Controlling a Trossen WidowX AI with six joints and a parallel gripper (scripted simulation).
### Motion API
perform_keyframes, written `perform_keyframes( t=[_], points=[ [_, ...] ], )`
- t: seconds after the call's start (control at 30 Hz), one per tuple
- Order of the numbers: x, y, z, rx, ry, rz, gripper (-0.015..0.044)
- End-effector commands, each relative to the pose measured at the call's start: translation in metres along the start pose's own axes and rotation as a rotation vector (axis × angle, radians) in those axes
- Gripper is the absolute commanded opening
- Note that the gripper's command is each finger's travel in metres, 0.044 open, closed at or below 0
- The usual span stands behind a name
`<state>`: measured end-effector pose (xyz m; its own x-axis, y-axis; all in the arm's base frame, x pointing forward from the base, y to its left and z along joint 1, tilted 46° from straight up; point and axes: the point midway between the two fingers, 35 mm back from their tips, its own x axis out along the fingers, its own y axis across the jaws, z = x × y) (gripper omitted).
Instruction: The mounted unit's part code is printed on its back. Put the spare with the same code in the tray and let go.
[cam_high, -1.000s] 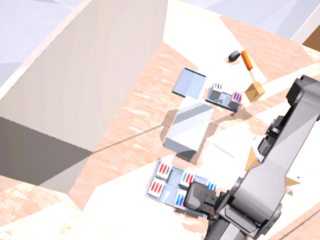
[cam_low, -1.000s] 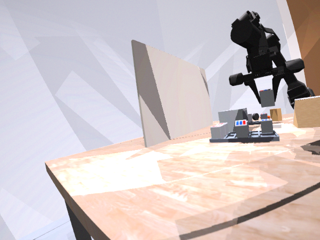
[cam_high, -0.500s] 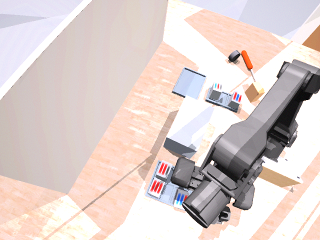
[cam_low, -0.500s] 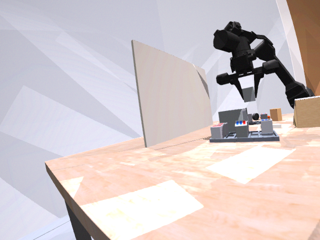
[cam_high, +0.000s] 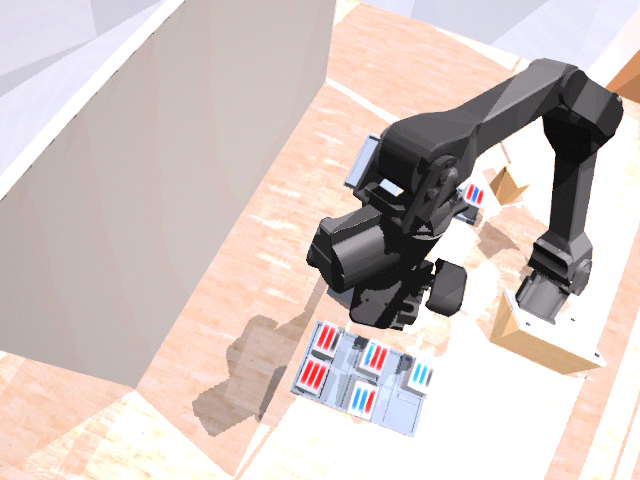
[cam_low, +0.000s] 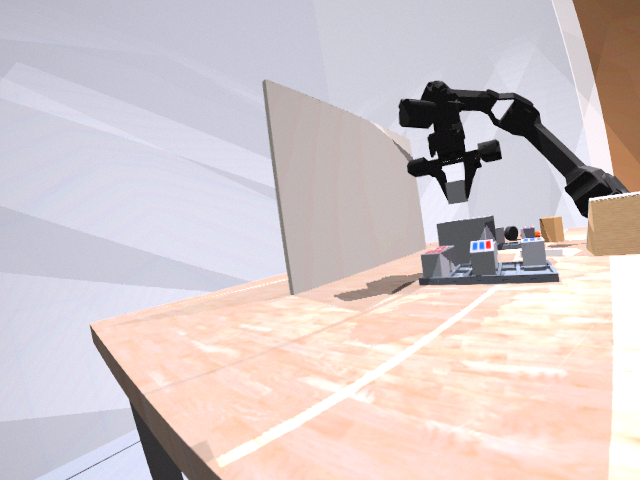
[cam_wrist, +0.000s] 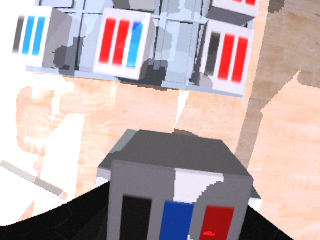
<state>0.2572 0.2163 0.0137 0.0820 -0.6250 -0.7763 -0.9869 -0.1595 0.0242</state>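
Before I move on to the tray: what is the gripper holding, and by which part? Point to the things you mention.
The gripper (cam_low: 456, 192) holds a gray block (cam_low: 456, 191) (cam_wrist: 177, 150) with black, blue and red stripes, by two opposite sides.

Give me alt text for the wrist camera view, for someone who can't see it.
A gray block with black, blue and red stripes on its face is clamped in the black gripper, held over a wood-grain tabletop. Beyond it, a pale gray compartment tray holds more striped blocks, some partly out of frame.
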Motion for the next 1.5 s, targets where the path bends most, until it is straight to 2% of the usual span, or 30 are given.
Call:
perform_keyframes(
  t=[0.0, 0.5, 1.0, 1.47],
  points=[
    [-0.008, -0.018, -0.031, 0.007, -0.011, -0.024, 0.0],
    [-0.007, -0.056, -0.157, 0.015, 0.032, -0.04, 0.0],
    [0.0, -0.045, -0.289, 0.015, 0.129, -0.005, 0.0],
    [0.004, -0.044, -0.295, 0.016, 0.132, -0.003, 0.0]
  ],
)
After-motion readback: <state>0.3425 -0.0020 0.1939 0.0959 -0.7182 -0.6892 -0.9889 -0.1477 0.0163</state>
